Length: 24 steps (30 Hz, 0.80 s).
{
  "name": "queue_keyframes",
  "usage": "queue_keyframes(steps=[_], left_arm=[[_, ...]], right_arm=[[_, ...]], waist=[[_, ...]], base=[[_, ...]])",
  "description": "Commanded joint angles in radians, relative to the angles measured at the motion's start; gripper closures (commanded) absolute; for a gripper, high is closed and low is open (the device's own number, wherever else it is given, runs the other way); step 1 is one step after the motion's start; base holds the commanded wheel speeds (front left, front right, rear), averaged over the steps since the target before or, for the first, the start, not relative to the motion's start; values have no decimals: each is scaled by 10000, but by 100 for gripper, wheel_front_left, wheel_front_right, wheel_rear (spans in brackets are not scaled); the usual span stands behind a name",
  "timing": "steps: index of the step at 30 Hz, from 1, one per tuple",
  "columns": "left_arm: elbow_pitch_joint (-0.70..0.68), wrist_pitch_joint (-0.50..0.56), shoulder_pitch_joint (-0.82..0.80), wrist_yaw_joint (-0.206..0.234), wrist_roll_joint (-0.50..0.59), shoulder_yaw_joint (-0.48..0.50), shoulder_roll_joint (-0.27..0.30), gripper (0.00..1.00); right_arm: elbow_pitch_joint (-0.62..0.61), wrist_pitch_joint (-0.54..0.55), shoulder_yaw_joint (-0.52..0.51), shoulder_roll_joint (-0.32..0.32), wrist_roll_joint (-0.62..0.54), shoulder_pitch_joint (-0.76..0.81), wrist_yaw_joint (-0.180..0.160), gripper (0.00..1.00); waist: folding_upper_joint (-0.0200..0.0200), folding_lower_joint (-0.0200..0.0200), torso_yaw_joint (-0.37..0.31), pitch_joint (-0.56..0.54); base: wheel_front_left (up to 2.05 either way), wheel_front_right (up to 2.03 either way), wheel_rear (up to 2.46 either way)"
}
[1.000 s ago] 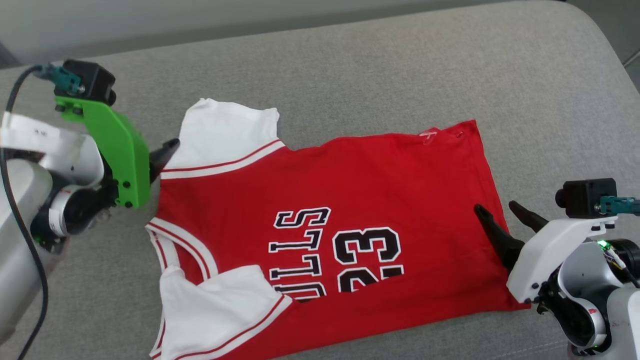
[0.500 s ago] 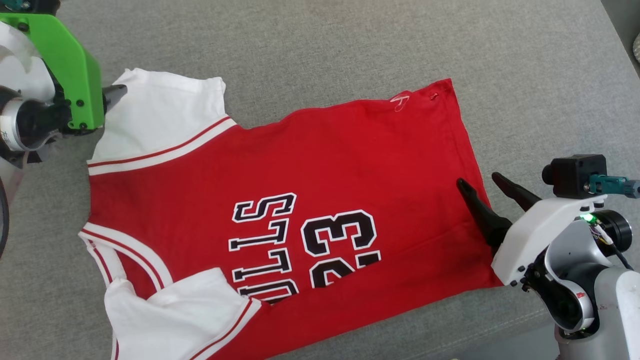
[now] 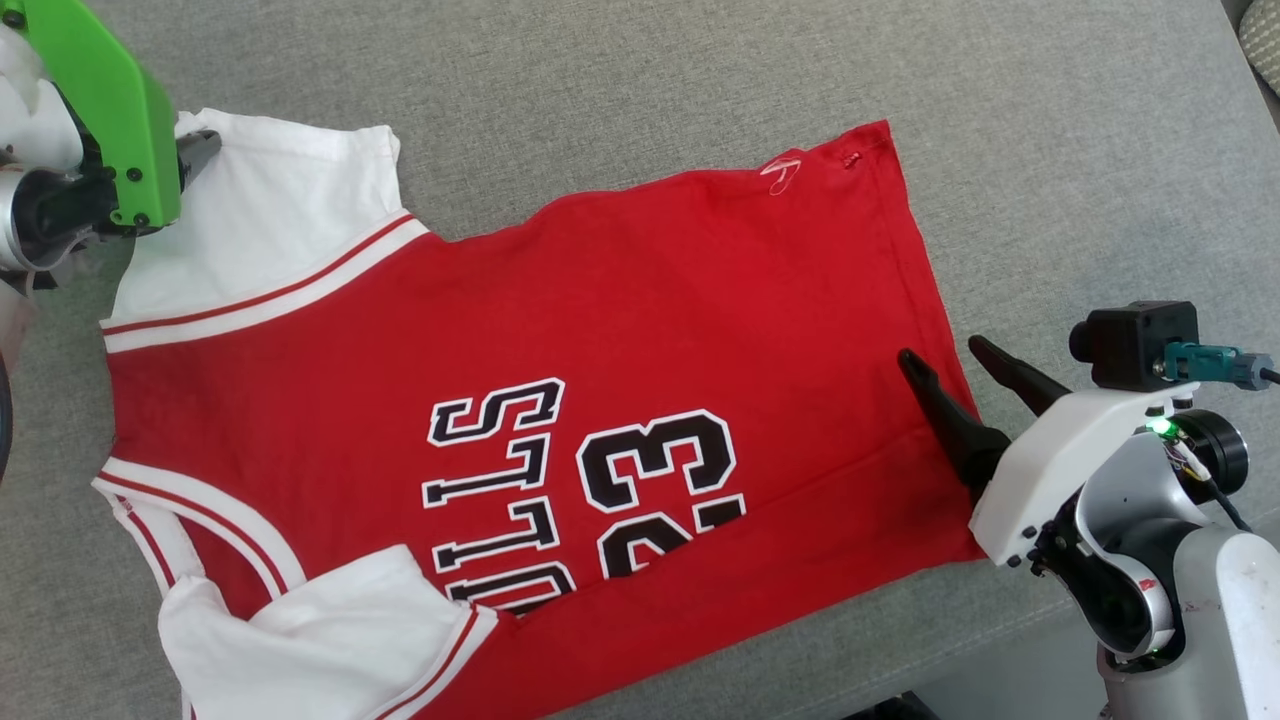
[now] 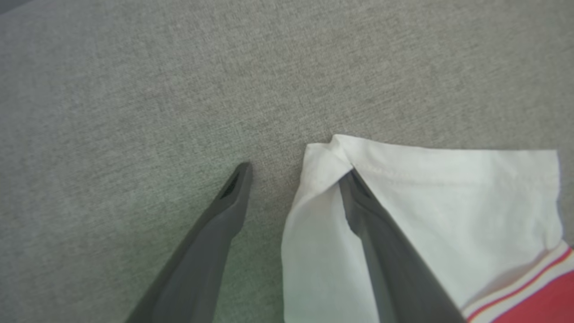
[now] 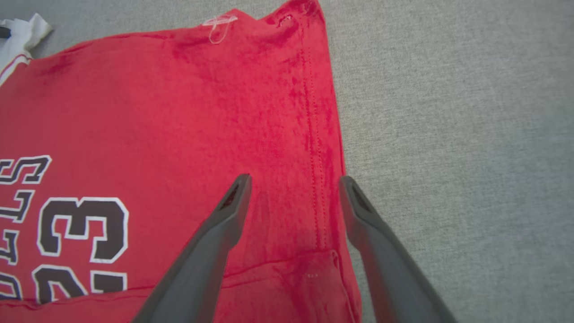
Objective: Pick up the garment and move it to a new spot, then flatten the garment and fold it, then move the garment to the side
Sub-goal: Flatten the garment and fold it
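Noting left tool (image 4: pixel 296 172) and right tool (image 5: pixel 294 179) wide open, empty, astride the garment (image 3: pixel 600 300) edges; we advise pinching both layers.

It looked like a living space, or a mock-up of one. The surface under both the left gripper (image 4: pixel 296 172) and the right gripper (image 3: pixel 941 352) was a broad cushion (image 3: pixel 640 70) of grey woven upholstery, like a sofa seat or an ottoman. A seam (image 3: pixel 1000 640) ran just behind the right gripper's wrist. Which room it was could not be told.
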Motion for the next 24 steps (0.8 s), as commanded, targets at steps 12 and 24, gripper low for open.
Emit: queue_keyframes(steps=[12,24], left_arm=[[746,-425,355,-332,-411,112,-615,100],[-376,-1158,945,-722,-1104,529,-914,100]], right_arm=[[183,228,-179,-257,8,-237,-9,0],[248,1865,-815,-985,128,-354,-9,0]], waist=[[0,-1,297,-653],[0,-1,1263,-1764]], base=[[0,0,0],[0,0,0]])
